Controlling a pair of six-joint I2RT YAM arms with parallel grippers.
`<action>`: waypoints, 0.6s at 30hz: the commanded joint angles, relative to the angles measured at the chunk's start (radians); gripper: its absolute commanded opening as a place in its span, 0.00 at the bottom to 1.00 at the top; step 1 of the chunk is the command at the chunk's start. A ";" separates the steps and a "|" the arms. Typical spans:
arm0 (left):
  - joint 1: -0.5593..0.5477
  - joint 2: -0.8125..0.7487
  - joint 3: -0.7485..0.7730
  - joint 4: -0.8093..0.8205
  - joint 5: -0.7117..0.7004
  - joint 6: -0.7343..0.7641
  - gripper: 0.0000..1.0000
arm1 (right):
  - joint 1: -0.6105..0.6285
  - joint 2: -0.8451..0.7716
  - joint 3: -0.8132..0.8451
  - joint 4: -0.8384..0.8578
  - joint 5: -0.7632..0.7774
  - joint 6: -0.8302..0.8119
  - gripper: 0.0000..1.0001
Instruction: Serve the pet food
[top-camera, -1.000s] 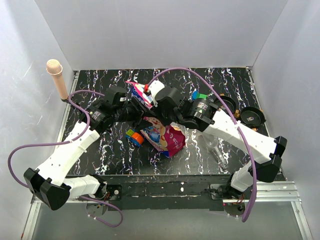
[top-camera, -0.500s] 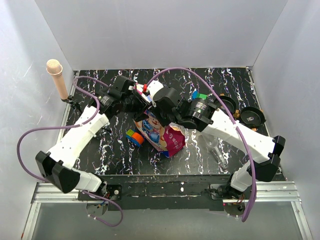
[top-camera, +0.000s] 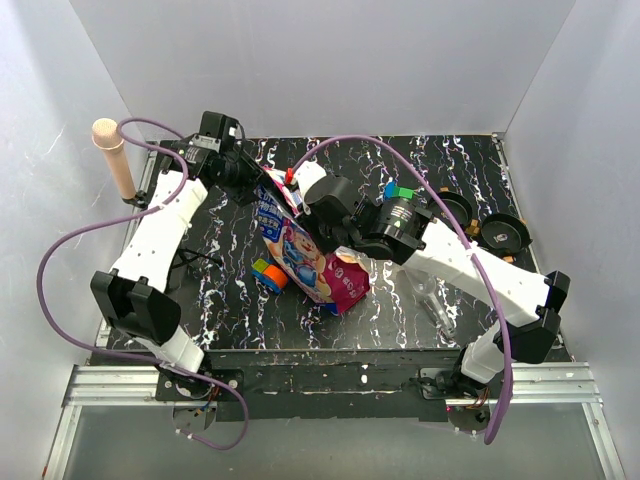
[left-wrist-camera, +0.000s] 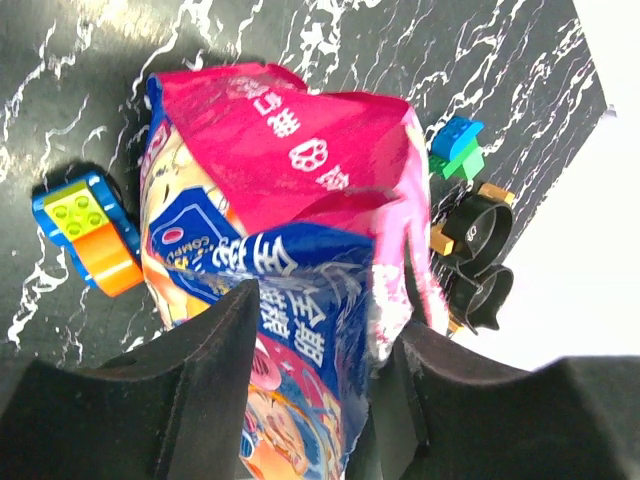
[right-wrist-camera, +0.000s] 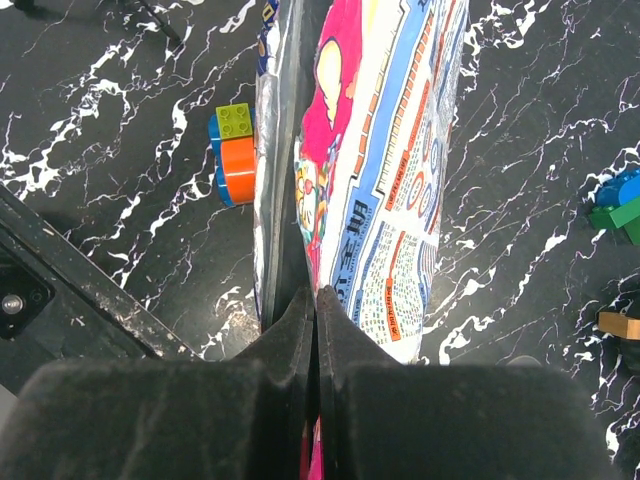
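**Black marbled table, pink bag held by the right tool**

White walls close in the table, black with white veins. In the overhead view a pink-tipped post stands at the far left edge. To its right, the left tool reaches into the upper middle of the frame. Its own camera shows what the overhead view cannot: its fingers stand partly apart, and the pet food bag is between them, not yet clamped, at its blue panel.

The bag slants from there down to the frame's centre, its lower end on the table beside an orange-and-blue block. The pellets are out of sight inside.

Just right of the left tool, the right tool meets the bag's upper end. From overhead, its tips are lost against the arm. Its wrist view shows the right tool pressed shut on a thin edge of the bag.

Further right lie a blue-green block and black bowls, partly cut off by the right arm. Something clear lower right is hard to make out.
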 joint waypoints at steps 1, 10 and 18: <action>0.040 0.046 0.117 0.004 -0.118 0.082 0.42 | 0.015 -0.010 0.037 -0.011 -0.006 0.023 0.01; 0.039 -0.089 -0.038 0.064 0.037 0.074 0.25 | 0.003 0.071 0.123 -0.039 0.053 0.034 0.11; 0.039 -0.089 0.019 0.015 0.178 0.112 0.15 | -0.005 0.283 0.357 -0.109 0.119 -0.068 0.47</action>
